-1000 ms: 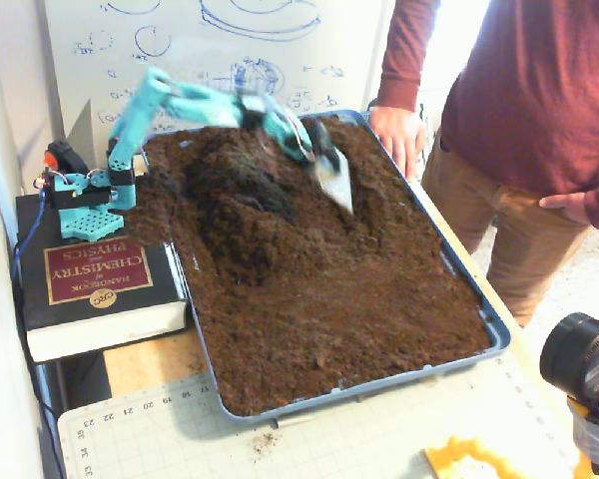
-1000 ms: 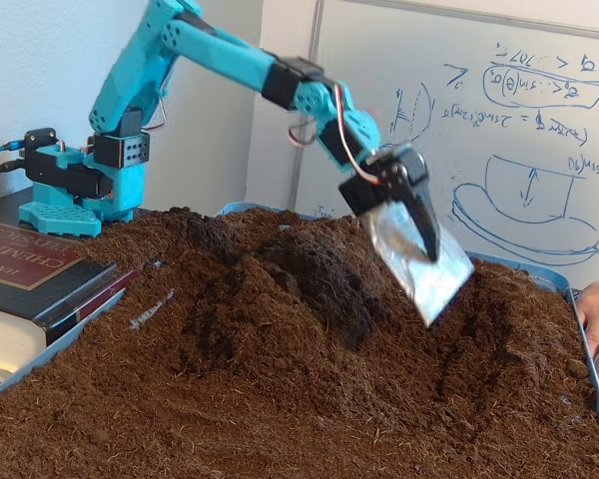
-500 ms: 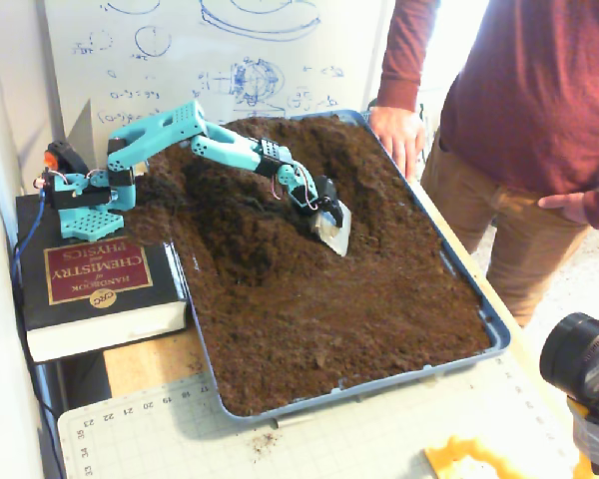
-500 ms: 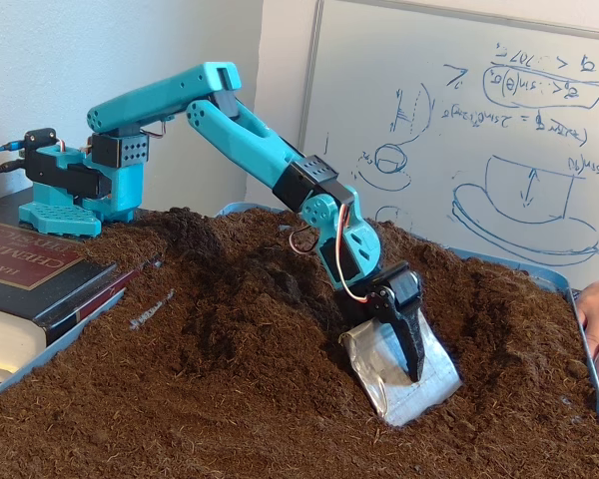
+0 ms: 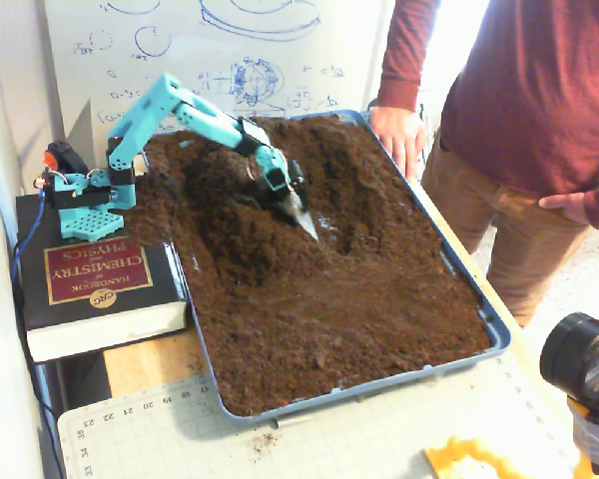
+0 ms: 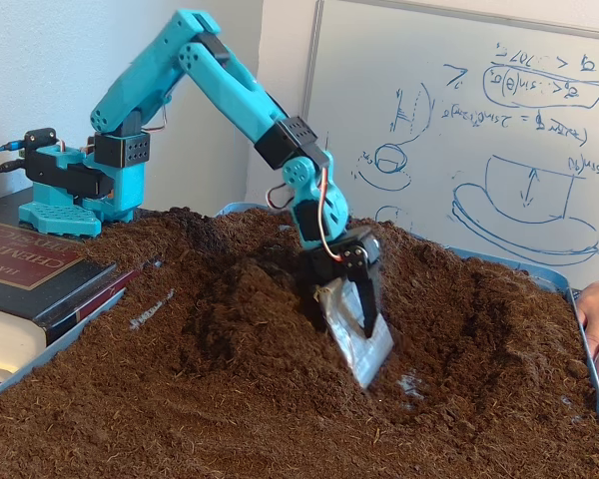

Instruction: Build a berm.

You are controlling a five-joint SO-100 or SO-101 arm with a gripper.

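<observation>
Soil in the blue tray [image 5: 499, 334] is heaping into the berm [image 6: 265, 284] — we are pressing our gripper [image 6: 364, 354] against its slope. Its fingers are clamping a silvery scoop blade [image 6: 351, 334].

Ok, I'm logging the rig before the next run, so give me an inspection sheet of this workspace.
Surface: blue tray filled with loose brown soil, standing on a bench.
Job's things: berm, a darker raised ridge beside the arm.
Clutter: chemistry handbook under the arm's base; cutting mat; a little spilled soil on the mat.
Grippers: gripper carries a silvery scoop blade, tip in the soil; jaws closed on the blade.
Cables: blue wires beside the base.
Surroundings: whiteboard with sketches; a person's hand on the tray rim; camera nearby.
</observation>
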